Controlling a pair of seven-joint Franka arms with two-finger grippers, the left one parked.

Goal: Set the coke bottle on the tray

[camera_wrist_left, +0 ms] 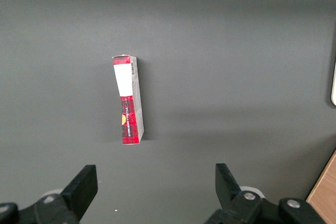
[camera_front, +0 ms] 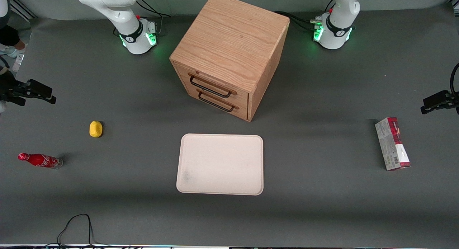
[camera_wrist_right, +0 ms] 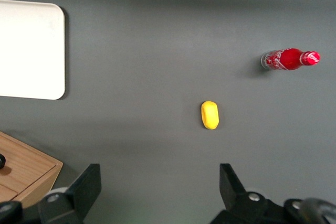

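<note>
Front view first: the small slim red coke bottle with white script [camera_front: 40, 160] sits on the dark grey matte desk [camera_front: 322, 191] out at the working arm's end, apparently standing, its cap leaning outward in this steep look-down, well apart from the large flat cream tray with rounded corners [camera_front: 229, 148], which holds nothing yet. A small yellow rounded lump [camera_front: 95, 129] rests near the bottle, a little farther from the camera, and that's a hazard: a careless descent could brush it. The oak two-drawer cabinet [camera_front: 229, 55] stands just past the tray's rim, so a carry swung wide might clip it. A red-and-grey carton box [camera_front: 392, 144] lies toward the parked arm's end, out of the way. Black cables trail at the desk's near edge, and black grippers poke in at both sides. Left wrist view: that carton on grey surface, with the tray's edge and the cabinet's corner at the right. Right wrist view: the pincer [camera_wrist_right: 160, 187] hangs high above the desk, released, its two black fingers [camera_wrist_right: 86, 184] spread wide with nothing between them; the bottle [camera_wrist_right: 290, 59] is off to one side, not under it. A narrow, smooth bottle could well tip if one finger arrives first, or slip from a high grip.
</note>
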